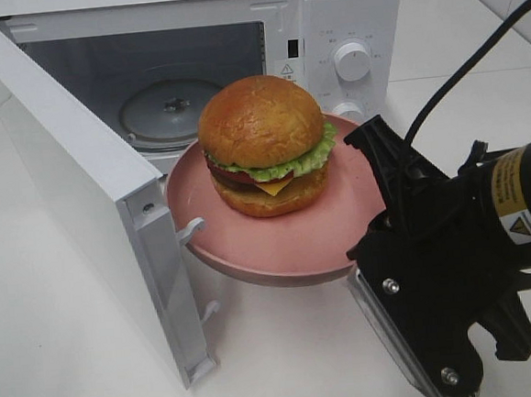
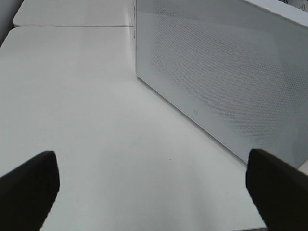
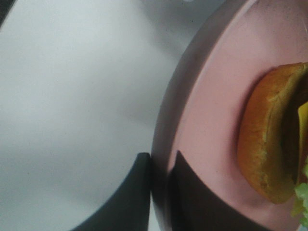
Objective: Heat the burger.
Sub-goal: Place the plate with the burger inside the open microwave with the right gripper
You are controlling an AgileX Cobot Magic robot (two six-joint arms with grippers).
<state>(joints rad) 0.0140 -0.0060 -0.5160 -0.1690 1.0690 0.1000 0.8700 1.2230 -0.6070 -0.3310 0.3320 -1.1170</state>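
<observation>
Right pincer (image 3: 161,166) was clenched on the rim of the pink plate (image 1: 279,248), one finger (image 3: 139,192) under the rim and the other on its upper face. The plate was carried clear of the counter (image 1: 67,361), roughly level, directly in front of the open microwave (image 1: 344,27). The burger (image 1: 263,146) sat upright near the middle of the plate, bun top up, with lettuce, cheese and patty visible at its side. It was outside the cavity. The door (image 1: 71,186) was swung wide to the left in the high view. The glass turntable (image 1: 171,109) lay inside, behind the burger. Left pincer (image 2: 154,192) was released, jaws wide apart with only bare counter between them, near a white perforated panel of the microwave.
</observation>
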